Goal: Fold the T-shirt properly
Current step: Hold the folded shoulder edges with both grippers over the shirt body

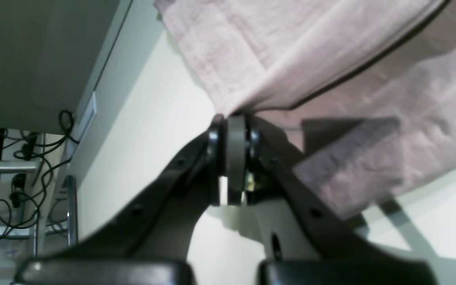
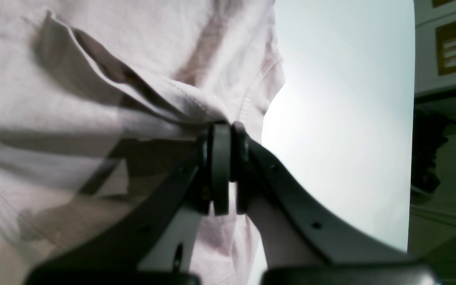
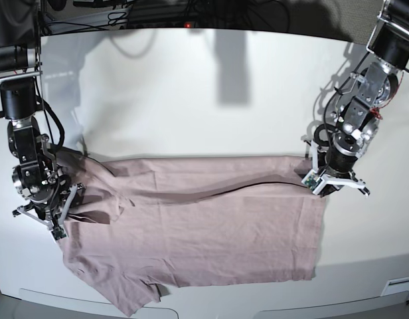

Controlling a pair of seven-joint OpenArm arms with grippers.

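The pink-mauve T-shirt (image 3: 204, 232) lies spread across the white table, its far edge raised into a long fold with a dark shadow line beneath. At the shirt's right end, my left gripper (image 3: 314, 176) is shut on the corner of the cloth. The left wrist view shows the closed jaws of that gripper (image 1: 234, 120) pinching the fabric (image 1: 291, 51), which drapes up and away. At the shirt's left end, my right gripper (image 3: 60, 226) is shut on the bunched cloth near the sleeve. In the right wrist view the stitched hem of the fabric (image 2: 73, 118) runs into my right gripper (image 2: 225, 126).
The white table (image 3: 191, 100) extends behind the shirt, with black cables (image 3: 158, 16) along its back edge. The shirt's near edge hangs close to the table's front edge (image 3: 257, 309). A cabinet and cables (image 1: 34, 158) stand beside the table.
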